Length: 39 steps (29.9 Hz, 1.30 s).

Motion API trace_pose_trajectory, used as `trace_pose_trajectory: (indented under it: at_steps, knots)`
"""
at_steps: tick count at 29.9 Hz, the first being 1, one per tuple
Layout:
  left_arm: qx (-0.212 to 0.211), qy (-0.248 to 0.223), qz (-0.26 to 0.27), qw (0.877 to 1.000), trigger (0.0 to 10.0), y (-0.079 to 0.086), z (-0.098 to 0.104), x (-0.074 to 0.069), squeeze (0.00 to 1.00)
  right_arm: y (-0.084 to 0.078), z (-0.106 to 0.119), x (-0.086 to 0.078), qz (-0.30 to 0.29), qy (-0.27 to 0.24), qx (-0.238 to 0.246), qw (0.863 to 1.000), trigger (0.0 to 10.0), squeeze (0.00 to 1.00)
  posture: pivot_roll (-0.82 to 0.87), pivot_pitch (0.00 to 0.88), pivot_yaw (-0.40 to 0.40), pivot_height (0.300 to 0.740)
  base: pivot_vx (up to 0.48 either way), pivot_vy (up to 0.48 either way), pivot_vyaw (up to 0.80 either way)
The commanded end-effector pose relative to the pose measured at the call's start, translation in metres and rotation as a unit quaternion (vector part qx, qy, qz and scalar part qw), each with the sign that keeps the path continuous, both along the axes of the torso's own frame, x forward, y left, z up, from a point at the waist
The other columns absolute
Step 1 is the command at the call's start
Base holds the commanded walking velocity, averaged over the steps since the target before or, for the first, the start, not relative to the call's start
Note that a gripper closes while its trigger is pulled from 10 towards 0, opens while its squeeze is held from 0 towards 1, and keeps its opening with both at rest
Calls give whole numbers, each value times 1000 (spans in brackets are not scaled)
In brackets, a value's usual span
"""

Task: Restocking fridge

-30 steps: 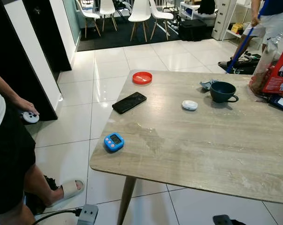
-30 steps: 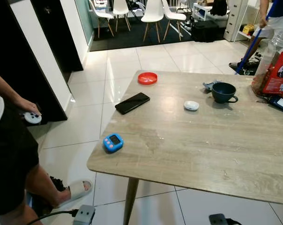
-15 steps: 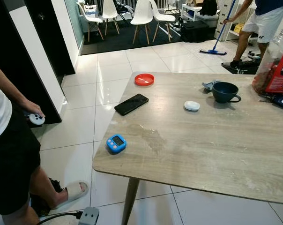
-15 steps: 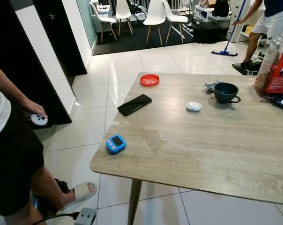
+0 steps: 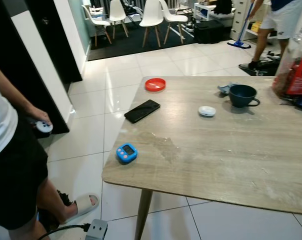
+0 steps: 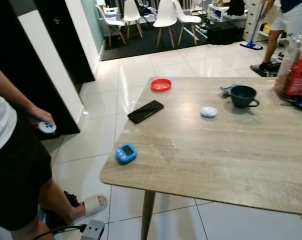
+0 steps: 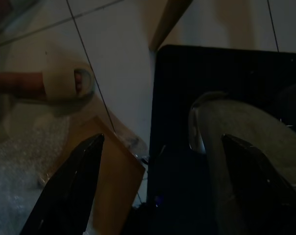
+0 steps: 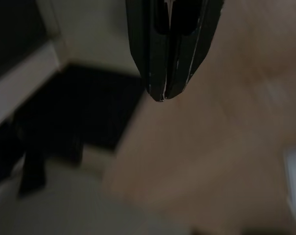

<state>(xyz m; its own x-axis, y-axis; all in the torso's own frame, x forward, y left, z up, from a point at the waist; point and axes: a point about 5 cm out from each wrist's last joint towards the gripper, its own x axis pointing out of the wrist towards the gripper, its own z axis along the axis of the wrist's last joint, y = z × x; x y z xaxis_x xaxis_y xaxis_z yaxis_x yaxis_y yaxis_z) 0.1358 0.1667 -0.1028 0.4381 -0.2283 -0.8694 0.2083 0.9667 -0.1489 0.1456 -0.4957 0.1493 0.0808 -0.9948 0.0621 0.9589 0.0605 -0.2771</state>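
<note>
Across the wooden desk (image 5: 231,150) lie five small things well apart. One blue digital timer (image 5: 126,152) sits near the front left corner. One black phone (image 5: 142,110) lies tilted beside the left edge, and one red round dish (image 5: 155,84) rests near the far left corner. One white oval case (image 5: 207,111) lies toward the middle, and one dark blue mug (image 5: 242,95) stands near the far edge with a crumpled scrap touching it. One red-labelled jar (image 5: 297,70) stands at the far right edge.

A person in black shorts (image 5: 13,175) stands on the tiled floor (image 5: 86,125) beside the desk's left edge, one hand (image 5: 40,120) holding a white controller. A second person with a mop stands beyond the far right corner. Four white chairs (image 5: 152,14) stand beyond.

No fridge or stock can be made out.

Left pincer (image 7: 158,181) hangs released above the floor, near a sandalled foot (image 7: 55,85). Right pincer (image 8: 165,93) is clenched on nothing, over a blurred wood surface.
</note>
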Motion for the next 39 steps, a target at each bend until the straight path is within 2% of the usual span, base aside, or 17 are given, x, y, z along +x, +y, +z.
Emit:
trace_pose_trajectory:
  at_steps: [1,4,7,8,10,11,12,13,14,17,18,21,22,24,27,29,39]
  knots:
    - [10,1,-1,1000,10000,8,1,0,0,1,11,7,-6,5,-30,1000,10000,0,-40,0,101,740,0,0,0]
    - [9,0,5,1000,10000,9,1,0,0,1,33,17,0,-27,-69,997,10000,0,-28,0,92,740,0,0,0]
    - [5,2,10,1000,10000,9,0,-3,0,21,56,66,181,-145,-66,971,10000,0,-22,0,90,740,0,0,0]
    - [5,2,10,1000,10000,9,0,-3,0,21,56,66,181,-145,-66,971,10000,0,-22,0,90,740,0,0,0]
    - [2,4,11,1000,10000,8,0,-4,0,49,57,104,348,-204,-23,915,10000,0,-25,0,91,740,0,0,0]
    - [2,4,11,1000,10000,8,0,-4,0,49,57,104,348,-204,-23,915,10000,0,-25,0,91,740,0,0,0]
    - [1,5,11,1000,10000,8,-1,-5,0,79,51,132,474,-221,15,852,10000,0,-26,0,89,740,0,0,0]
    - [1,5,10,1000,10000,8,-1,-5,0,94,46,142,520,-212,25,827,10000,0,-26,0,89,740,0,0,0]
    - [1,5,10,1000,10000,8,-1,-5,0,94,46,142,520,-212,25,827,10000,0,-26,0,89,740,0,0,0]
    - [1,3,13,1000,10000,9,-1,-5,0,150,26,167,638,-175,56,748,10000,0,-16,0,83,740,0,0,0]
    - [1,3,13,1000,10000,9,-1,-5,0,150,26,167,638,-175,56,748,10000,0,-16,0,83,740,0,0,0]
    - [0,2,16,1000,10000,9,0,-4,0,206,7,185,719,-125,81,679,10000,0,-16,0,83,740,0,0,0]
    - [0,2,16,1000,10000,9,0,-4,0,206,7,185,719,-125,81,679,10000,0,-16,0,83,740,0,0,0]
    - [-2,2,21,1000,10000,9,0,-4,0,235,-1,192,750,-111,89,646,10000,0,0,0,75,740,0,-467,0]
    - [-3,2,23,1000,10000,9,0,-4,0,245,-3,194,764,-112,95,628,10000,0,0,0,75,740,0,-463,0]
    - [-4,3,25,1000,10000,9,-1,-5,0,261,-7,198,786,-111,103,600,10000,0,2,0,74,740,0,-461,0]
    - [-2,1,35,999,10000,10,-1,-5,0,289,-10,197,812,-101,99,566,10000,0,-5,0,77,740,0,-323,160]
